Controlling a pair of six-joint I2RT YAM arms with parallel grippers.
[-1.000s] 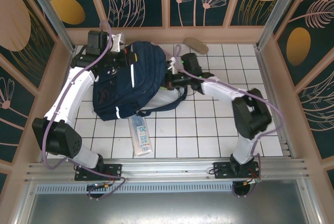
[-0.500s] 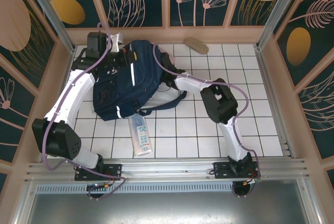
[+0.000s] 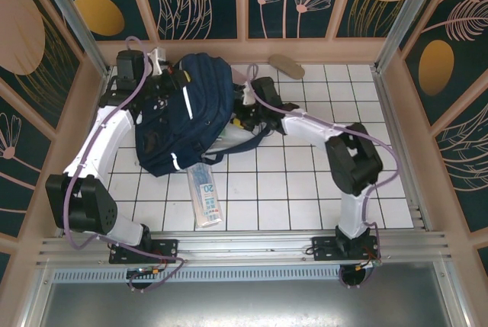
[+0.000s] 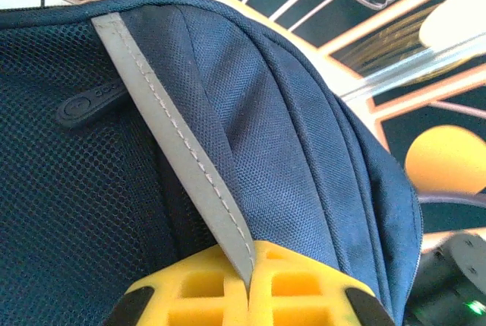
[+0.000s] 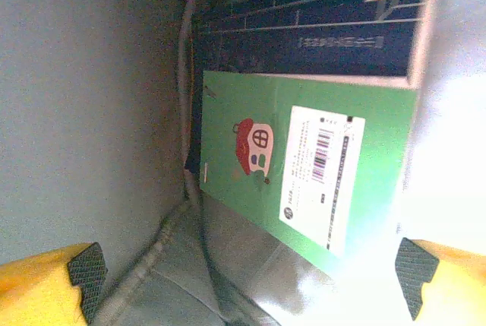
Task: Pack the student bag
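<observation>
The student bag (image 3: 183, 113), a large navy backpack, lies at the back left of the table. My left gripper (image 4: 249, 280) is shut on the bag's grey reflective stripe (image 4: 175, 151) and holds the top of the bag up near the back wall (image 3: 162, 66). At the bag's mouth my right gripper (image 3: 244, 110) stands open. In the right wrist view the right gripper (image 5: 250, 276) looks into the grey-lined inside, with nothing between its fingers. A green book (image 5: 304, 181) with a red house picture and a barcode label lies there against a navy book (image 5: 304, 45).
A clear plastic pack (image 3: 204, 197) with a blue "20" label lies on the white tiles just in front of the bag. A tan oval object (image 3: 286, 64) rests by the back wall. Open tiles stretch to the right of the right arm.
The right gripper has opened, letting go inside the bag. It went deep into the opening, then drew back a little to the right. The left gripper shifted the bag's top slightly left.
</observation>
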